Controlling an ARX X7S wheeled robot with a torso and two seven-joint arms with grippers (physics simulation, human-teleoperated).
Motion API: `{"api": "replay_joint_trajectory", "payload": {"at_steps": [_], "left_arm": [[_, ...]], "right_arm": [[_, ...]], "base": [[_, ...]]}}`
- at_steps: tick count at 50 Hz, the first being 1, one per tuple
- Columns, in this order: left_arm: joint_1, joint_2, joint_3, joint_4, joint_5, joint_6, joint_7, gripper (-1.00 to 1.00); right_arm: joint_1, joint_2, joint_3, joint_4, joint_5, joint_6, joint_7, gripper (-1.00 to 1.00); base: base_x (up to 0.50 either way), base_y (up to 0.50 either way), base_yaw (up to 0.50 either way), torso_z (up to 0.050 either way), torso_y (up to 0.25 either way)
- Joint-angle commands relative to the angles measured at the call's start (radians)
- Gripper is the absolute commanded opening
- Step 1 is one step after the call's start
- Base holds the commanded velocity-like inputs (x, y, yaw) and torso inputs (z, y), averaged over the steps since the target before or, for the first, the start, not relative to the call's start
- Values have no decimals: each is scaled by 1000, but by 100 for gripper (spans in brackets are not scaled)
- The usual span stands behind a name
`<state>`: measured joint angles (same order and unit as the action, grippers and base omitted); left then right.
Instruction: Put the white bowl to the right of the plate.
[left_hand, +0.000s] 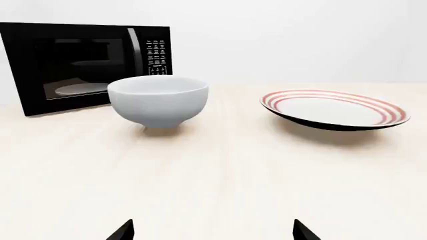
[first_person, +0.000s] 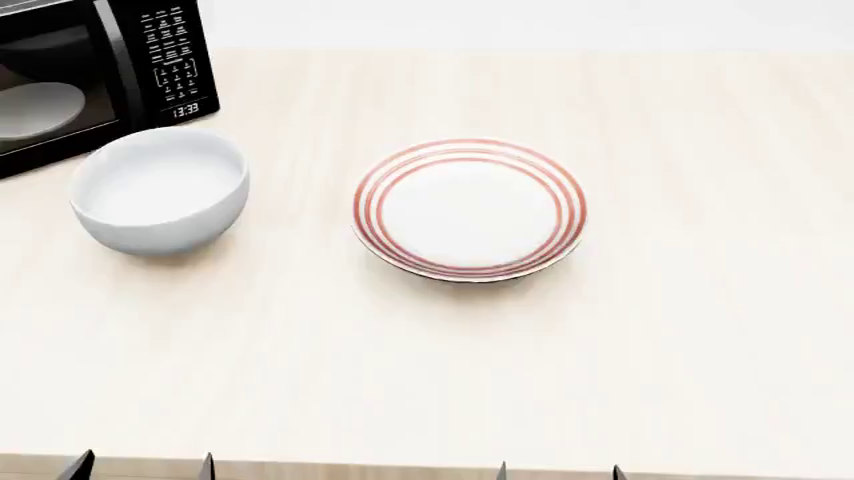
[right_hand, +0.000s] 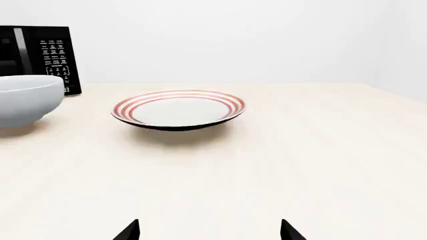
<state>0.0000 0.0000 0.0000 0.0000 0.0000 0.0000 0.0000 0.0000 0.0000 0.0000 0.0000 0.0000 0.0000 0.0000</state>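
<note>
While both arms hang back at the table's (first_person: 694, 380) near edge, left gripper (left_hand: 212, 232) & right gripper (right_hand: 210, 231) each sit w/ jaws spread, holding nothing. White bowl (first_person: 159, 189) rests upright nr the far-left corner, just in front of the black microwave (first_person: 94, 70). Plate (first_person: 469, 209) lies mid-table, apart from the bowl.
</note>
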Motion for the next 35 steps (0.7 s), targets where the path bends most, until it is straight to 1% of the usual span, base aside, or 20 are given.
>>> {"api": "replay_joint_trajectory", "payload": {"at_steps": [1,4,6,9,12,17,18,23,26,27,28,30,35], "left_arm": [[7,-4,4,26,-4,-20,-4,100],[1,-22,25,8,-18,-10,-29,100],[1,-29,39,22,-22,-49,-36,100],[-2,-39,50,72,-30,-111,-44,100],[-29,-43,46,198,-61,-230,-56,100],[-92,-62,60,323,-84,-416,-62,100],[-115,-67,54,354,-106,-474,-54,100],[-196,-82,32,402,-157,-618,-51,100],[-231,-90,25,423,-173,-670,-57,100],[-235,-90,21,427,-180,-675,-58,100],[-241,-91,16,437,-184,-684,-62,100],[-238,-94,15,454,-192,-693,-64,100],[-233,-100,22,467,-197,-694,-71,100]], "right_arm": [[-5,26,-33,-20,26,15,34,100],[12,31,-43,-10,37,64,51,100],[15,40,-54,-3,2,42,84,100],[37,50,-52,-21,8,102,95,100],[68,63,-40,-118,20,230,105,100],[138,83,-4,-301,93,472,92,100],[155,90,0,-340,103,519,91,100],[210,107,3,-423,115,628,105,100],[237,110,17,-450,148,673,93,100],[236,116,16,-453,156,663,80,100],[247,118,39,-472,219,725,43,100],[255,105,98,-489,318,758,-6,100],[279,112,118,-506,333,792,16,100]], "base": [[0,0,0,0,0],[0,0,0,0,0],[0,0,0,0,0],[0,0,0,0,0],[0,0,0,0,0],[0,0,0,0,0],[0,0,0,0,0],[0,0,0,0,0],[0,0,0,0,0],[0,0,0,0,0],[0,0,0,0,0],[119,92,0,0,0],[461,284,0,0,0]]}}
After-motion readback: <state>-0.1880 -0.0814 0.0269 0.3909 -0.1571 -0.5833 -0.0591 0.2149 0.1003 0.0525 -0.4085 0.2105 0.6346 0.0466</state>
